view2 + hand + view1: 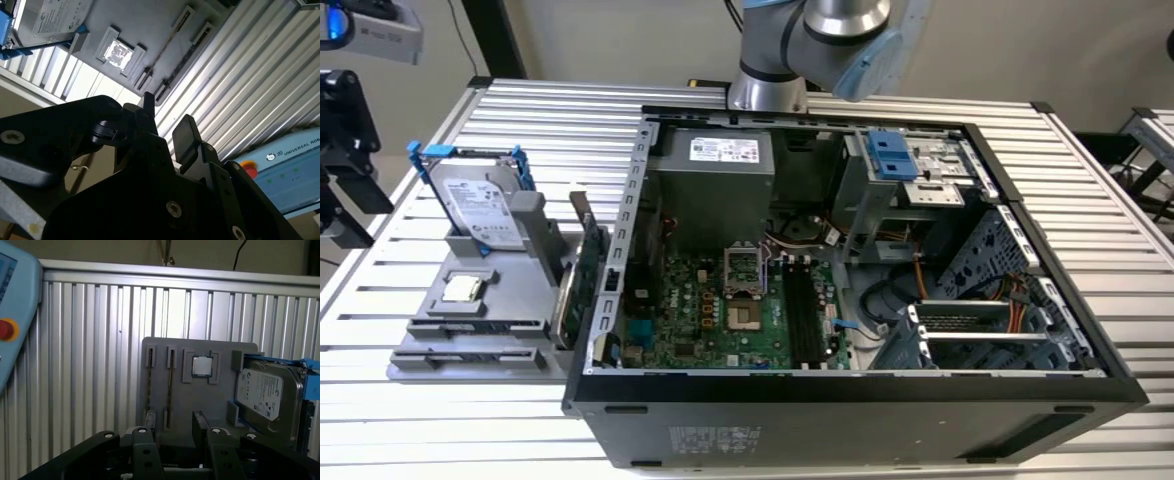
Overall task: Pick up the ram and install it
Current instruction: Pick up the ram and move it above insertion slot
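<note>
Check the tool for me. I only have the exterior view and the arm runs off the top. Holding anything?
Observer: No. The tool is open and empty in both wrist views.
Operator: Aimed where?
Observer: At the gray holder, apart from it. The ram sits in its slot, untouched.
Operator: Anything else nearby?
Observer: A light-blue pendant with a red button, off to one side of the holder.
</note>
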Action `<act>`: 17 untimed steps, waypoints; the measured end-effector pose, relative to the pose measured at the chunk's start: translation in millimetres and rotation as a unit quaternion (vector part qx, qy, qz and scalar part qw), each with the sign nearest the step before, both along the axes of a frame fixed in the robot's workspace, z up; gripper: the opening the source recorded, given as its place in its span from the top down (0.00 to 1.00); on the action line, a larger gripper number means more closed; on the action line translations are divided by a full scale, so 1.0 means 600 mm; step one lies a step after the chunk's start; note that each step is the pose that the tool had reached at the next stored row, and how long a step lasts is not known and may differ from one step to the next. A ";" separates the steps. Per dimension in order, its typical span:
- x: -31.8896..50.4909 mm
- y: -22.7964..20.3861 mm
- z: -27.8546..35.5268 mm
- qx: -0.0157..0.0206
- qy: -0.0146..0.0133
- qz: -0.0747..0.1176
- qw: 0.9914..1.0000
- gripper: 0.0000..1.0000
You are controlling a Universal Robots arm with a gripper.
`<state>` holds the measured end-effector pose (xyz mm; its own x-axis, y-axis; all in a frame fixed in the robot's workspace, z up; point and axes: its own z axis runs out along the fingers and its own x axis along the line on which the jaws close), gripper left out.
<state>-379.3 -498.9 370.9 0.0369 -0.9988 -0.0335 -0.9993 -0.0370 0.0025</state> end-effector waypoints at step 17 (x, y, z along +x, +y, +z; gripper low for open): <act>0.000 0.0000 -0.014 0.000 0.000 0.000 1.000 0.00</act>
<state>-379.3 -498.9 362.3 0.0369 -0.9988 -0.0335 -0.9993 -0.0370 0.0024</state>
